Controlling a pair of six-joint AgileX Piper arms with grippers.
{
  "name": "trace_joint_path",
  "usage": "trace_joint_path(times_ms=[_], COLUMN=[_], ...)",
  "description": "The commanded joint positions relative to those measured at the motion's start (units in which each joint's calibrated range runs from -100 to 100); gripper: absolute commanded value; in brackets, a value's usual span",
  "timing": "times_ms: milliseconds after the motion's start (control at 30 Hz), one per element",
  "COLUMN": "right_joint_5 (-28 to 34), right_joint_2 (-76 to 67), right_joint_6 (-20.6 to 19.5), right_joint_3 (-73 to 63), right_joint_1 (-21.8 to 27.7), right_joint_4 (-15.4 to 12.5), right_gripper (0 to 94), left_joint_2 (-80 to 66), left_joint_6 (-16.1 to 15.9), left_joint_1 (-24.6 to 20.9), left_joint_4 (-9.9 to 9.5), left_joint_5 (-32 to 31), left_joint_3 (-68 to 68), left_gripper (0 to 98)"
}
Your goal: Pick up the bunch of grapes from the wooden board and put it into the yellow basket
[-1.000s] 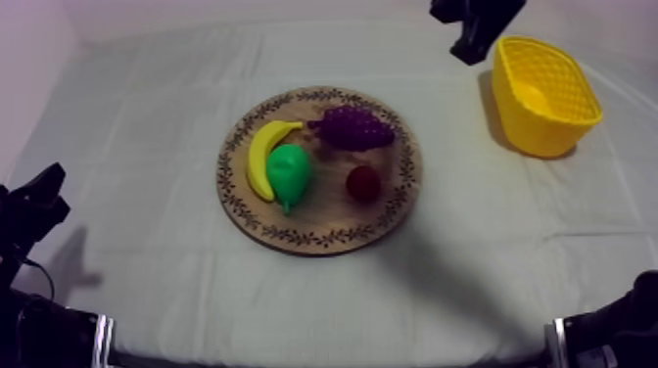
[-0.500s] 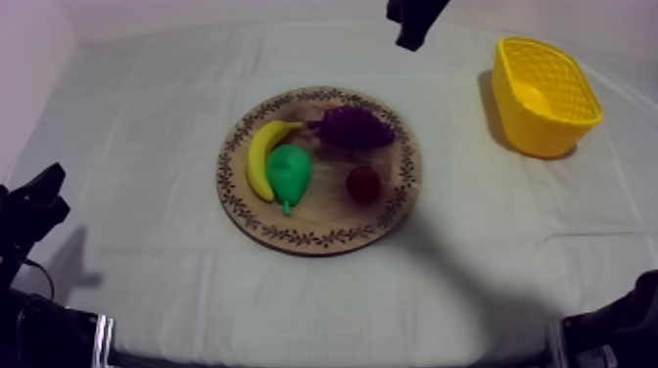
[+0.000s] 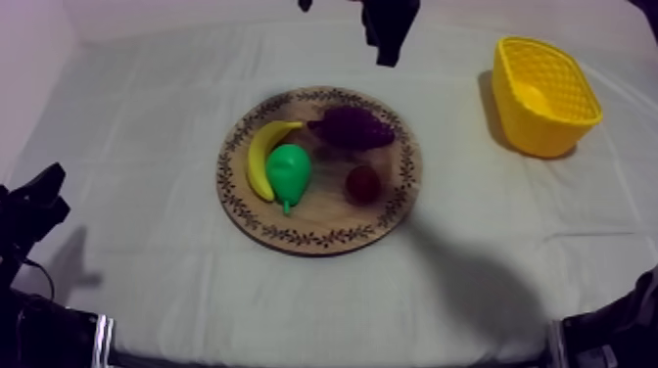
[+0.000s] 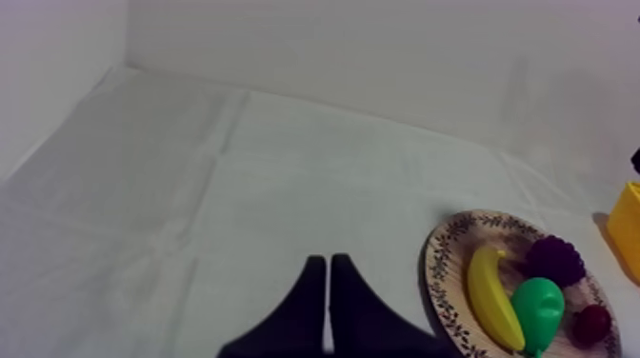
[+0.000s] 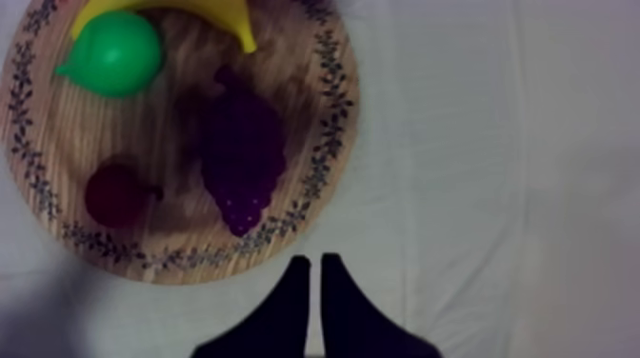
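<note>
Top view: the left gripper (image 3: 39, 201) sits low, fingers pressed together, with the wooden board (image 3: 319, 235) well off to its right. The bunch of grapes (image 3: 351, 127) lies on the board just ahead of the right gripper (image 3: 389, 49), whose fingers are also together on nothing. The yellow basket (image 3: 544, 95) stands farther right.

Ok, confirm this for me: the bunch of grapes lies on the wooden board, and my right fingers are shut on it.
Not quite. The bunch of grapes does lie on the wooden board, but the right wrist view shows the right fingers together on nothing, over the cloth just off the board's rim.
</note>
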Motion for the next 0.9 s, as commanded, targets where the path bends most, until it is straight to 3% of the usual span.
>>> trace_joint_path(times_ms=[0,333,867], right_joint_5=[0.70,1.97,0.09], right_joint_2=[0.37,1.43,4.65], right_joint_6=[0.38,0.63,2.39], right_joint_3=[-0.15,-1.31,0.09], right_joint_1=[-0.10,-0.43,-0.63], right_joint_4=[-0.35,-1.47,-4.47], right_gripper=[10.9,51.1,65.0], left_joint_2=[0.00,0.00,0.00], left_joint_6=[0.00,0.00,0.00], left_joint_1=[0.00,0.00,0.00], left_joint_4=[-0.02,-0.02,-0.02], left_joint_5=[0.00,0.00,0.00], left_joint_3=[-0.02,-0.02,-0.02], left_gripper=[0.1,0.1,0.1])
